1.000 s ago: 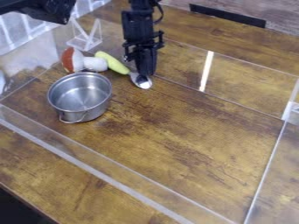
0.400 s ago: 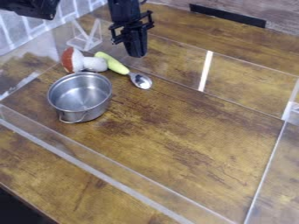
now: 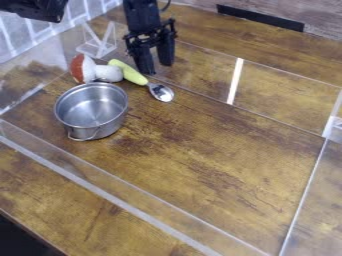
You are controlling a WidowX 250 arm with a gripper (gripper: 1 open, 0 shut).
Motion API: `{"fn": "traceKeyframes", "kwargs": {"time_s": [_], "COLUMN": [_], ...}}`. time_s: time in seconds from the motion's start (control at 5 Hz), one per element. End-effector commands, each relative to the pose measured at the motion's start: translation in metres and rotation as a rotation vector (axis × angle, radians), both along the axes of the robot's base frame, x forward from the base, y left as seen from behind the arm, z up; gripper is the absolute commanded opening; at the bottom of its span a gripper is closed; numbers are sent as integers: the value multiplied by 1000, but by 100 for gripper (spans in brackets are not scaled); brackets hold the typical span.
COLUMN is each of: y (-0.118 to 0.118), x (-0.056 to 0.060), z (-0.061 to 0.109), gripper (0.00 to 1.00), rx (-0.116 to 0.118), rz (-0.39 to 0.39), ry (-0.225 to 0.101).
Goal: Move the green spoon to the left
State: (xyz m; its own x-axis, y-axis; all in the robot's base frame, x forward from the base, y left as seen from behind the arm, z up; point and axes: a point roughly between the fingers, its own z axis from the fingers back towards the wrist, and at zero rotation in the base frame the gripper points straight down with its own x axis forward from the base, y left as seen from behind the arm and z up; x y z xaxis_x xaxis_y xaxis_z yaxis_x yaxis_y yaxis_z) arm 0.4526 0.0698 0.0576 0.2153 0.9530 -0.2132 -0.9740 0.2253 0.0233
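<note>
When looking at the camera view, find the pot (image 3: 90,110) left of centre and take all places from it. See the spoon (image 3: 130,73) lying on the table (image 3: 201,160) beyond the pot and to its right, well within the far half of the picture. Note the yellow-green handle slanting from beyond the pot down towards the right, with the shiny bowl (image 3: 162,92) at the end, right of the pot's rim and apart from it. Find the gripper (image 3: 148,48) farther beyond the pot than the spoon, also to the right, with fingers spread and pinching nothing. Can see wood between the fingertips and the spoon, but cannot tell how high above the table. Make out the red-and-white toy (image 3: 94,70) just beyond the pot, beside the handle's far end, and a pale rack (image 3: 98,43) beyond that.
</note>
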Motion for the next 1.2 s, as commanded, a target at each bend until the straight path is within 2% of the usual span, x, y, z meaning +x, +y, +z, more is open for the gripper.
{"fn": "traceKeyframes", "kwargs": {"time_s": [0.0, 0.2, 0.4, 0.6, 0.8, 1.0], "y": [-10, -3, 7, 4, 2, -1], "x": [0, 5, 8, 7, 5, 2], "z": [51, 45, 36, 44, 44, 46], "gripper": [0, 0, 100, 100, 0, 0], "rx": [20, 11, 3, -8, -7, -8], "rz": [-86, -66, -43, -8, 18, 42], "ry": [-110, -124, -136, -149, -143, -141]}}
